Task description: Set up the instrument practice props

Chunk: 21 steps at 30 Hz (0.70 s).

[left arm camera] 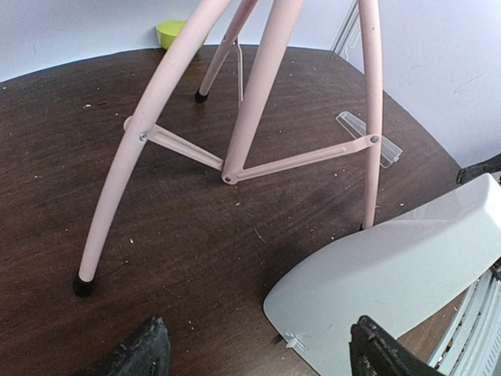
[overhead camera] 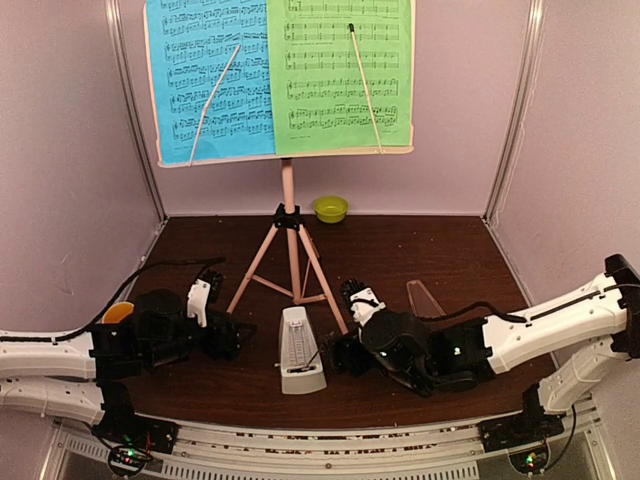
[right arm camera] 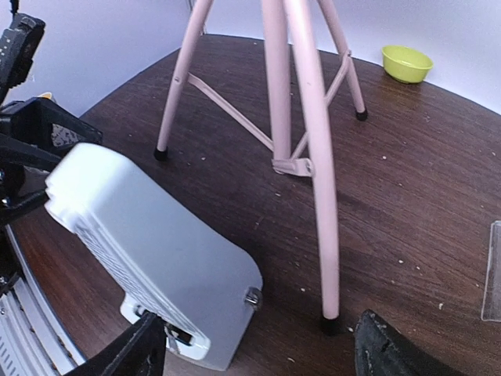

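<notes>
The pink music stand (overhead camera: pixel 289 190) stands at the back middle on tripod legs (overhead camera: pixel 296 262), holding a blue sheet (overhead camera: pixel 208 75) on the left and a green sheet (overhead camera: pixel 340 70) on the right. The white metronome (overhead camera: pixel 300 350) stands upright in front of the legs. My left gripper (overhead camera: pixel 228 336) is open and empty just left of it; the left wrist view shows the gripper (left arm camera: pixel 262 356), the metronome (left arm camera: pixel 391 274) and the legs (left arm camera: pixel 258 86). My right gripper (overhead camera: pixel 342 356) is open and empty just right of it, its left finger by the metronome's base (right arm camera: pixel 149 235) and the nearest leg (right arm camera: pixel 313 117) between the fingers.
A lime-green bowl (overhead camera: pixel 330 208) sits at the back wall. A clear plastic piece (overhead camera: pixel 425 298) lies right of the stand. A yellow-inside mug (overhead camera: pixel 118 313) peeks out behind my left arm. Pink walls close in on three sides.
</notes>
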Tool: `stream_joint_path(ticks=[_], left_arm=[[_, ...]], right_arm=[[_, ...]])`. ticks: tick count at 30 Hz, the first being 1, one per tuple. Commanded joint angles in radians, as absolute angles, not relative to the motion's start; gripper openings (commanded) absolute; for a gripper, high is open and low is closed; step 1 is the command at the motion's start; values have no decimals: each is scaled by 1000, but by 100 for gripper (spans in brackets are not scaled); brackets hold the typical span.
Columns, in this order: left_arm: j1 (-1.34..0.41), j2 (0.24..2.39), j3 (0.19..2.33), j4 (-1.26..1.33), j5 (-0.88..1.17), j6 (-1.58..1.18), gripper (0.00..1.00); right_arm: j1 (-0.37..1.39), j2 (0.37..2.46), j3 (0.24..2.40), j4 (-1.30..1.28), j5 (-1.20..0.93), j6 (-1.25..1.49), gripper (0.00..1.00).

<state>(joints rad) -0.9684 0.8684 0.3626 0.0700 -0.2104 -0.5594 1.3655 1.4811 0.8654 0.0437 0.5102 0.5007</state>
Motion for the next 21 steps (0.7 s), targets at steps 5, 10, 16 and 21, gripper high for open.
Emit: stream_joint_path(ticks=[5,10,16,21], left_arm=[[-935,832,361,45,-214,-555,83],[-893,807,349,52,-172,-566,84],[-828,754,373,-11,-127,-545,85],[-758,708,425,-79,-86,-518,88]], right_arm=[[1327,1344,704,-28,576,602,86],[1278,1265,652,-43,543,616,91],[1219,1120,608,-80,499,606,100],[1165,963,605,-116,468,552,100]])
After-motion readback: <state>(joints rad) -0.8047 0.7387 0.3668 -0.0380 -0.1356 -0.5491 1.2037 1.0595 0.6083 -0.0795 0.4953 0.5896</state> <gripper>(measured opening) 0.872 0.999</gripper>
